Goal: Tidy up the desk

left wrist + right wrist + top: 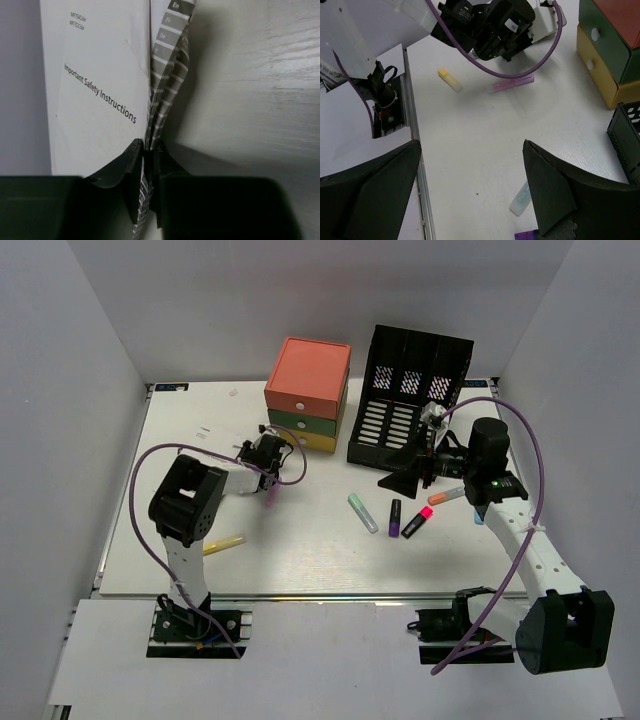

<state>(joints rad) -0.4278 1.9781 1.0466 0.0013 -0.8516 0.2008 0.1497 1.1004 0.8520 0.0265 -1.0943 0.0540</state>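
Observation:
The desk (300,555) is a wide white tabletop with a metal rail along its near edge. My left gripper (246,450) is at the back left, shut on a white booklet (95,90) titled "Important Safety Instructions". Its fingers (131,165) pinch the fanned pages close above the desk (260,100). In the top view the booklet barely stands out from the white top. My right gripper (402,481) is open and empty, hovering in front of the black file rack (410,395). In the right wrist view it (471,145) is above bare desk (470,115).
The orange, green and yellow drawer box (308,392) stands at the back middle. Highlighters lie loose: pale green (362,512), purple (395,518), red (418,522), orange (445,496), yellow (224,544), and pink (272,495) beside the left arm.

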